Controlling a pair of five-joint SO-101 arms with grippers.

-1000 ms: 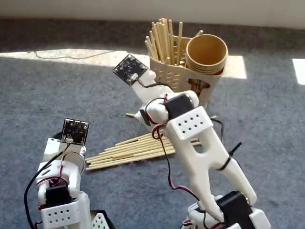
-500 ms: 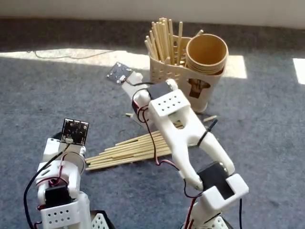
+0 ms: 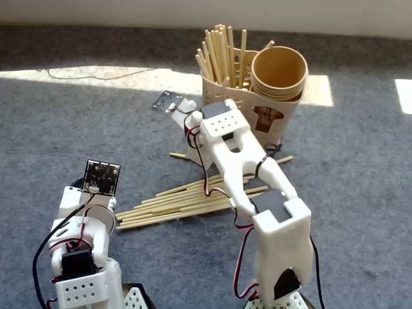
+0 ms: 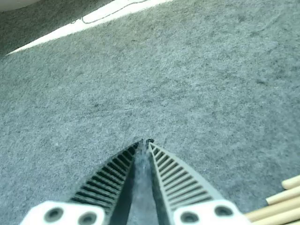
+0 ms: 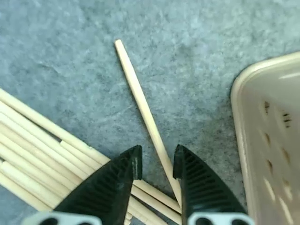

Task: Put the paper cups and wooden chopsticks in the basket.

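Fingers (image 5: pixel 112 190) of the right hand (image 5: pixel 157 164) stand apart astride one thin pale wooden chopstick (image 5: pixel 138 93) on the grey carpeted worktop (image 5: pixel 211 51); the left hand (image 4: pixel 145 143) is closed, empty.

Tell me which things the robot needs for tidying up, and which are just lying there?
For the job: basket, paper cups stacked in it, chopsticks standing in it, chopstick pile on the carpet, single chopstick at the open right gripper.
Just lying about: thin cable on the carpet.
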